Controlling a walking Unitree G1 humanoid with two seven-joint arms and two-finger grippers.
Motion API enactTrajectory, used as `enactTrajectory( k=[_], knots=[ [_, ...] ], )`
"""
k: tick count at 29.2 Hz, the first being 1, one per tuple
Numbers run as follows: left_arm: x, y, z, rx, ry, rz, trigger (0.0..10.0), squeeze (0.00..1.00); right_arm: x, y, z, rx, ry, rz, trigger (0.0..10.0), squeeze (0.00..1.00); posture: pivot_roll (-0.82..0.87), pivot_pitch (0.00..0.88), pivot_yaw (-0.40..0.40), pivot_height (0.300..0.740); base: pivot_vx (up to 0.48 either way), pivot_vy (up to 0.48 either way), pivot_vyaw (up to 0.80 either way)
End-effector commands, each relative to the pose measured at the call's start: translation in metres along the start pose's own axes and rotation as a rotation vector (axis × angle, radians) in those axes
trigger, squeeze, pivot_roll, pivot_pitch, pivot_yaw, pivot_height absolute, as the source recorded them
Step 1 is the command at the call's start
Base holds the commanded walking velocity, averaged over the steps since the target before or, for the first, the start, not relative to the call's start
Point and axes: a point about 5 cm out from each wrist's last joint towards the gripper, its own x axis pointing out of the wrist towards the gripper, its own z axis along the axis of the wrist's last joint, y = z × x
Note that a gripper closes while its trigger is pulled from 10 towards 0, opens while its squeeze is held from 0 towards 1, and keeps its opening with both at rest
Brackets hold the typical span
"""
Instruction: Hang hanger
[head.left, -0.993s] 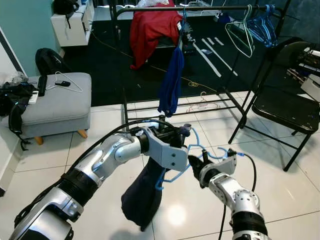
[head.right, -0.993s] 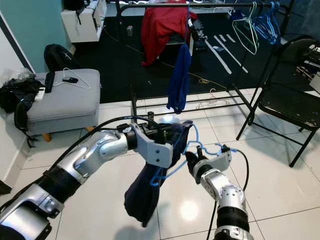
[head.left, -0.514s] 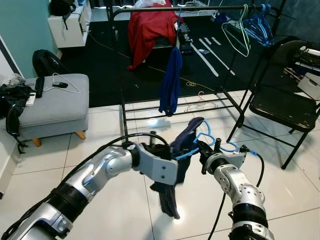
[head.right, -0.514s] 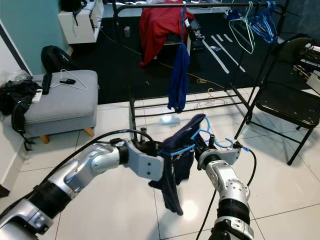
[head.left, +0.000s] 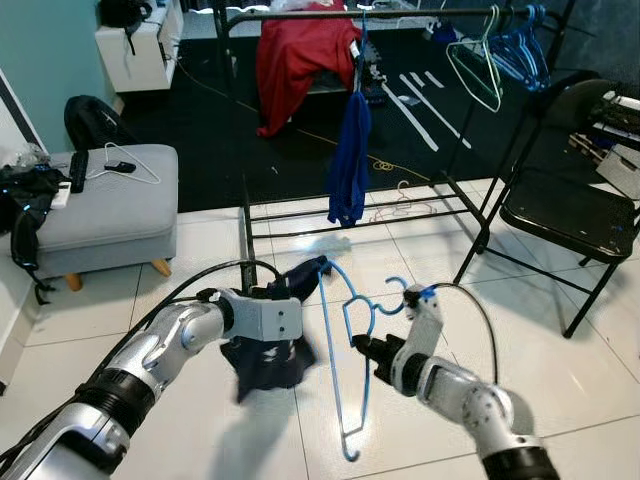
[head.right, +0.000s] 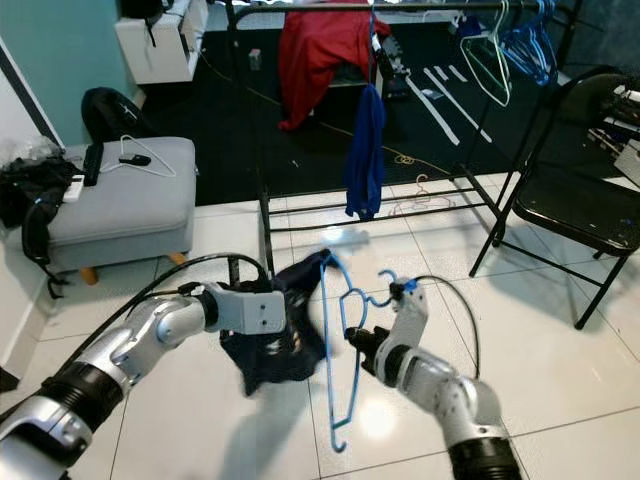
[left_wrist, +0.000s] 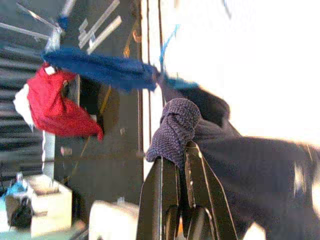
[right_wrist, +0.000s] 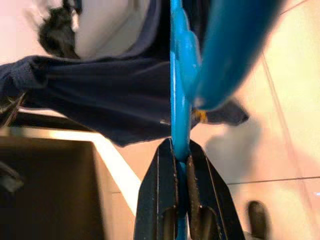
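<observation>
A thin blue hanger (head.left: 345, 372) stands nearly upright over the tiles, hook (head.left: 397, 291) near the top. My right gripper (head.left: 363, 347) is shut on its middle, and the right wrist view shows the fingers (right_wrist: 165, 170) clamped on the blue wire (right_wrist: 179, 100). A dark navy garment (head.left: 264, 352) hangs bunched to the left, one fold reaching the hanger's upper tip. My left gripper (head.left: 288, 297) is shut on that garment; the left wrist view shows knit cloth (left_wrist: 176, 125) pinched at the fingertips. The clothes rack bar (head.left: 400, 14) runs along the back.
On the rack hang a blue garment (head.left: 348, 158) and spare hangers; a red one (head.left: 298, 58) lies behind it. A black folding chair (head.left: 566, 212) stands at the right, a grey ottoman (head.left: 110, 212) with a white hanger at the left. Cables cross the dark floor behind.
The hanger has swung from lying across to standing upright. The garment has dropped lower and to the left with my left gripper. My right gripper has turned.
</observation>
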Motion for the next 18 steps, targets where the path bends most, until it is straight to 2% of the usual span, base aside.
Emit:
enactTrajectory(
  k=[1, 2, 3, 6, 8, 9, 10, 12, 13, 14, 15, 18],
  knots=[
    [-0.001, 0.005, 0.001, 0.006, -0.003, 0.018, 10.0, 0.0, -0.004, -0.009, 0.01, 0.076, -0.045, -0.035, 10.0, 0.0, -0.05, 0.089, 0.001, 0.74, 0.0, 0.0, 0.0],
    [-0.001, 0.009, 0.004, 0.01, -0.025, 0.05, 10.0, 0.0, -0.006, -0.011, 0.012, 0.187, -0.062, -0.037, 10.0, 0.0, -0.04, 0.095, 0.0, 0.74, 0.0, 0.0, 0.0],
    [-0.001, 0.009, 0.004, 0.01, -0.025, 0.05, 10.0, 0.0, -0.006, -0.011, 0.012, 0.187, -0.062, -0.037, 10.0, 0.0, -0.04, 0.095, 0.0, 0.74, 0.0, 0.0, 0.0],
    [-0.002, 0.024, 0.016, -0.001, -0.111, 0.139, 10.0, 0.0, -0.009, -0.017, 0.012, 0.375, -0.111, -0.025, 10.0, 0.0, -0.04, 0.101, -0.002, 0.74, 0.0, 0.0, 0.0],
    [-0.002, 0.024, 0.016, -0.001, -0.111, 0.139, 10.0, 0.0, -0.009, -0.017, 0.012, 0.375, -0.111, -0.025, 10.0, 0.0, -0.04, 0.101, -0.002, 0.74, 0.0, 0.0, 0.0],
    [-0.003, 0.03, 0.022, -0.007, -0.151, 0.165, 10.0, 0.0, -0.009, -0.021, 0.011, 0.436, -0.133, -0.03, 10.0, 0.0, -0.04, 0.106, -0.004, 0.74, 0.0, 0.0, 0.0],
    [-0.003, 0.03, 0.022, -0.007, -0.151, 0.165, 10.0, 0.0, -0.009, -0.021, 0.011, 0.436, -0.133, -0.03, 10.0, 0.0, -0.04, 0.106, -0.004, 0.74, 0.0, 0.0, 0.0],
    [-0.007, 0.04, 0.034, -0.007, -0.23, 0.195, 10.0, 0.0, -0.007, -0.027, 0.012, 0.685, -0.204, -0.001, 10.0, 0.0, -0.04, 0.108, -0.003, 0.74, 0.0, 0.0, 0.0],
    [-0.007, 0.04, 0.034, -0.007, -0.23, 0.195, 10.0, 0.0, -0.007, -0.027, 0.012, 0.685, -0.204, -0.001, 10.0, 0.0, -0.04, 0.108, -0.003, 0.74, 0.0, 0.0, 0.0],
    [-0.01, 0.044, 0.041, 0.0, -0.272, 0.185, 10.0, 0.0, -0.008, -0.031, 0.013, 0.791, -0.241, 0.001, 10.0, 0.0, -0.04, 0.111, 0.001, 0.74, 0.0, 0.0, 0.0],
    [-0.013, 0.044, 0.044, 0.013, -0.29, 0.152, 10.0, 0.0, -0.008, -0.034, 0.015, 0.854, -0.267, 0.01, 10.0, 0.0, -0.03, 0.111, 0.002, 0.74, 0.0, 0.0, 0.0],
    [-0.015, 0.042, 0.044, 0.031, -0.288, 0.119, 10.0, 0.0, -0.009, -0.036, 0.017, 0.884, -0.284, 0.02, 10.0, 0.0, -0.03, 0.11, 0.002, 0.74, 0.0, 0.0, 0.0]
  ],
)
